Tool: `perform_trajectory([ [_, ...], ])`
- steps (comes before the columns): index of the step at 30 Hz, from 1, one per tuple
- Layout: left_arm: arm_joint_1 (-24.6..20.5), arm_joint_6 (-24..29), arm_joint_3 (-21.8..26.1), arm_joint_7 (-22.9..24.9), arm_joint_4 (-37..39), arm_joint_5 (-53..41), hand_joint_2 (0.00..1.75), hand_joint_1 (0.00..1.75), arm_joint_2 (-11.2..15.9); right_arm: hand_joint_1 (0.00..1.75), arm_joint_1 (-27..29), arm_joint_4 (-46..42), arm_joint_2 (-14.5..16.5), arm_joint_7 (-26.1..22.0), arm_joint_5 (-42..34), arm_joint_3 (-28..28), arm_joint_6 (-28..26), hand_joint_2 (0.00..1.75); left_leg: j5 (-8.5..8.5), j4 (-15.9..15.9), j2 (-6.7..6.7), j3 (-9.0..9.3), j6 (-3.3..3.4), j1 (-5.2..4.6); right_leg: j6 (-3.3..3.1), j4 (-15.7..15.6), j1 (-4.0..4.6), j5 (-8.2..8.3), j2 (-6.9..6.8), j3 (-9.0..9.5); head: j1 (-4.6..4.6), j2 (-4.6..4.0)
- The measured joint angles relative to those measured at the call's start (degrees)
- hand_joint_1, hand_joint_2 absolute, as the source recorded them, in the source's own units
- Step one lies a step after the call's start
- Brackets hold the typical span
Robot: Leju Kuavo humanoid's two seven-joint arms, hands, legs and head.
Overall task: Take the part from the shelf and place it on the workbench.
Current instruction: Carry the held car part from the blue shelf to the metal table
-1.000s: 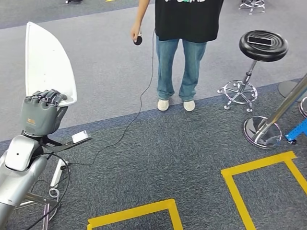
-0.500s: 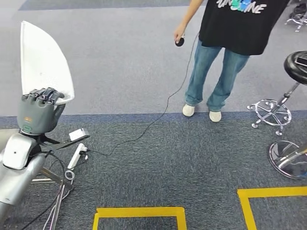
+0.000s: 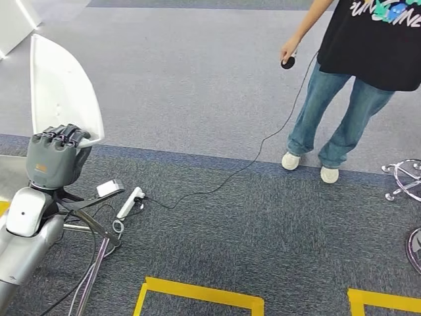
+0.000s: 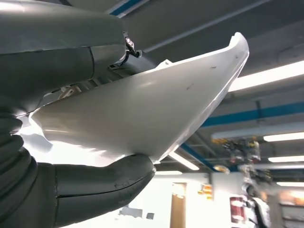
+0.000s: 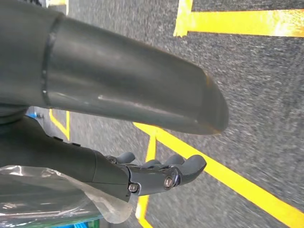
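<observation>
At the left edge of the head view, the left hand rises on its silver arm and grips the white part, a curved shell-like panel that stands upright above the fingers, its long axis running up and away from the hand and its narrower end topmost. Its lower edge is hidden behind the curled fingers, so how deep it sits in the hand cannot be made out there. In the left wrist view the thumb presses one face of the part while the darker fingers lie across the other, and the panel tapers outward to a blunt tip. The right hand hangs over grey carpet crossed by yellow tape; its fingers stretch out loosely with nothing between them. A person stands on the far carpet, cut off above the chest, holding a small dark controller whose cable trails to a white power strip beside the left arm.
</observation>
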Motion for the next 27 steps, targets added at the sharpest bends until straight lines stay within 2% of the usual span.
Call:
perform_trajectory([
  [2,0.1,0.0,-0.1,0.0,0.1,0.0,1.75,1.75,-0.1,0.00,0.1,0.0,0.0,0.0,0.0,0.0,0.0,0.00,-2.27,6.7,1.44,-3.45,-0.31,0.26,-0.27,0.0,0.26,-0.31,-1.61,0.25,-0.11,0.00],
  [3,0.3,0.0,-0.1,0.0,0.1,0.0,1.75,1.75,-0.1,0.00,0.1,0.0,0.0,0.0,0.0,0.0,0.0,0.00,-2.12,7.9,1.66,-4.23,-0.31,0.33,-0.32,0.0,0.37,-0.49,-2.42,0.40,-0.13,0.00],
  [4,0.4,0.0,-0.1,0.0,0.1,0.0,1.75,1.75,-0.1,0.00,0.1,0.0,0.0,0.0,0.0,0.0,0.0,0.00,-0.89,7.0,1.79,-3.92,-0.18,0.33,-0.33,0.0,0.48,-0.68,-3.21,0.61,-0.12,0.00],
  [5,0.4,0.0,-0.1,0.0,0.2,0.0,1.75,1.75,-0.1,0.00,0.1,0.0,0.0,0.0,0.0,0.0,0.0,0.00,1.16,4.0,2.17,-2.54,0.12,0.21,-0.31,0.0,0.59,-0.92,-3.98,0.94,-0.13,0.00],
  [7,0.2,0.0,0.0,0.0,0.2,0.0,1.75,1.75,-0.1,0.00,0.0,0.0,0.0,0.0,0.0,0.0,0.0,0.00,4.35,-3.5,4.98,1.26,1.19,-0.68,-0.16,-0.1,0.86,-1.43,-5.47,1.70,-0.09,0.00],
  [8,0.0,0.0,0.0,0.0,0.2,0.0,1.75,1.75,-0.1,0.00,0.0,0.0,0.1,0.0,0.0,0.0,0.0,0.00,4.87,-6.2,6.34,2.63,1.71,-1.18,-0.01,-0.2,1.00,-1.64,-6.19,1.95,-0.13,0.00],
  [9,-0.2,0.0,0.0,0.0,0.2,0.0,1.75,1.75,-0.1,0.00,0.0,0.0,0.1,0.0,0.0,0.0,0.0,0.00,4.71,-7.5,7.24,3.27,2.09,-1.62,0.18,-0.3,1.12,-1.81,-6.95,2.11,-0.09,0.00],
  [11,-0.4,-0.1,0.0,0.0,0.2,0.1,1.75,1.75,0.0,0.00,-0.2,0.0,0.1,0.0,-0.1,0.0,0.1,0.00,4.45,-8.4,6.22,3.68,2.47,-1.80,0.69,-0.5,1.28,-2.14,-8.61,2.43,-0.14,0.00],
  [12,-0.3,-0.1,0.0,0.0,0.2,0.1,1.75,1.75,0.0,0.00,-0.3,0.0,0.1,-0.1,-0.2,0.0,0.1,0.00,4.63,-8.8,5.45,3.99,2.55,-1.62,0.96,-0.5,1.25,-2.43,-8.63,2.57,-0.10,0.00],
  [13,-0.4,-0.1,0.0,0.0,0.2,0.1,1.75,1.75,0.1,0.00,-0.4,0.0,0.1,-0.1,-0.3,0.0,0.2,0.00,4.83,-9.4,4.70,4.38,2.71,-1.33,1.24,0.3,1.19,-2.97,-7.46,2.31,-0.09,0.00],
  [14,-0.6,-0.1,0.0,0.0,0.2,0.1,1.75,1.75,0.1,0.00,-0.5,0.0,0.1,-0.1,-0.4,0.0,0.2,0.00,5.06,-9.8,4.05,4.75,2.85,-0.99,1.49,2.2,1.11,-3.89,-5.60,1.35,-0.01,0.00],
  [15,-0.7,-0.2,0.0,0.1,0.2,0.1,1.75,1.75,0.0,0.00,-0.6,0.0,0.1,-0.1,-0.4,0.0,0.2,0.00,5.18,-10.1,3.41,4.84,2.94,-0.73,1.69,5.4,0.88,-5.15,-3.35,-0.39,0.05,0.00],
  [16,-0.8,-0.2,-0.1,0.1,0.3,0.2,1.75,1.75,0.0,0.00,-0.5,0.0,0.2,-0.1,-0.3,-0.1,0.3,0.00,5.21,-10.1,2.68,4.86,3.06,-0.59,1.91,9.3,0.74,-6.49,-1.72,-2.70,0.10,0.00],
  [17,-0.8,-0.2,-0.2,0.1,0.4,0.2,1.75,1.75,-0.1,0.00,-0.4,0.0,0.2,-0.1,-0.2,-0.1,0.3,0.00,5.20,-10.1,1.87,4.87,3.08,-0.51,2.14,12.9,0.60,-7.33,-1.07,-5.04,0.14,0.00],
  [18,-0.7,-0.3,-0.3,0.2,0.4,0.2,1.75,1.75,-0.2,0.00,-0.2,0.0,0.2,-0.1,-0.1,-0.1,0.3,0.00,5.14,-10.0,1.01,4.90,3.04,-0.43,2.38,15.0,0.47,-7.21,-0.86,-6.77,0.14,0.00],
  [19,-0.7,-0.4,-0.4,0.2,0.5,0.3,1.75,1.75,-0.3,0.00,-0.1,0.0,0.1,0.0,0.0,-0.2,0.3,0.00,5.04,-9.9,0.15,4.95,2.91,-0.29,2.62,14.8,0.36,-5.91,-0.79,-7.47,0.14,0.00],
  [20,-0.6,-0.4,-0.5,0.3,0.6,0.3,1.75,1.75,-0.3,0.00,0.0,0.0,0.1,0.0,0.1,-0.2,0.3,0.00,4.87,-9.7,-0.71,5.00,2.65,-0.07,2.88,12.3,0.17,-3.55,-0.57,-6.98,0.14,0.00],
  [21,-0.6,-0.5,-0.5,0.3,0.6,0.3,1.75,1.75,-0.3,0.00,0.0,0.0,0.1,0.0,0.2,-0.3,0.3,0.00,4.58,-9.3,-1.47,4.98,2.27,0.15,3.20,8.4,-0.14,-1.11,0.20,-5.69,0.15,0.00],
  [22,-0.7,-0.5,-0.5,0.4,0.7,0.4,1.75,1.75,-0.3,0.00,0.0,0.0,0.1,0.0,0.3,-0.3,0.3,0.00,4.22,-8.8,-2.20,4.75,1.83,0.28,3.44,4.7,-0.47,0.43,1.60,-4.16,0.22,0.00],
  [23,-0.7,-0.5,-0.6,0.4,0.7,0.4,1.75,1.75,-0.3,0.00,0.0,0.0,0.2,0.0,0.3,-0.4,0.3,0.00,3.92,-8.2,-2.85,4.40,1.41,0.36,3.34,2.1,-0.73,1.25,2.72,-2.93,0.26,0.00],
  [24,-0.8,-0.5,-0.6,0.5,0.7,0.4,1.75,1.75,-0.3,0.00,0.0,0.0,0.2,0.0,0.4,-0.4,0.3,0.00,3.75,-7.8,-3.44,4.03,1.05,0.41,3.06,0.9,-0.84,1.18,3.51,-2.29,0.28,0.00],
  [25,-0.8,-0.6,-0.6,0.5,0.7,0.4,1.75,1.75,-0.3,0.00,0.0,0.0,0.2,0.0,0.4,-0.4,0.3,0.00,3.75,-7.7,-4.06,3.71,0.75,0.48,2.56,0.8,-0.76,0.80,3.63,-2.02,0.32,0.00],
  [26,-0.8,-0.6,-0.6,0.6,0.8,0.4,1.75,1.75,-0.3,0.00,-0.1,0.0,0.2,0.0,0.5,-0.4,0.3,0.00,3.83,-7.7,-4.64,3.54,0.53,0.60,1.96,0.9,-0.75,0.83,2.89,-1.93,0.29,0.00],
  [27,-0.7,-0.6,-0.6,0.7,0.8,0.4,1.75,1.75,-0.1,0.00,-0.1,0.0,0.2,0.0,0.5,-0.5,0.3,0.00,3.76,-7.5,-4.41,3.43,0.28,0.63,1.51,0.8,-0.75,0.83,2.21,-1.78,0.25,0.00],
])
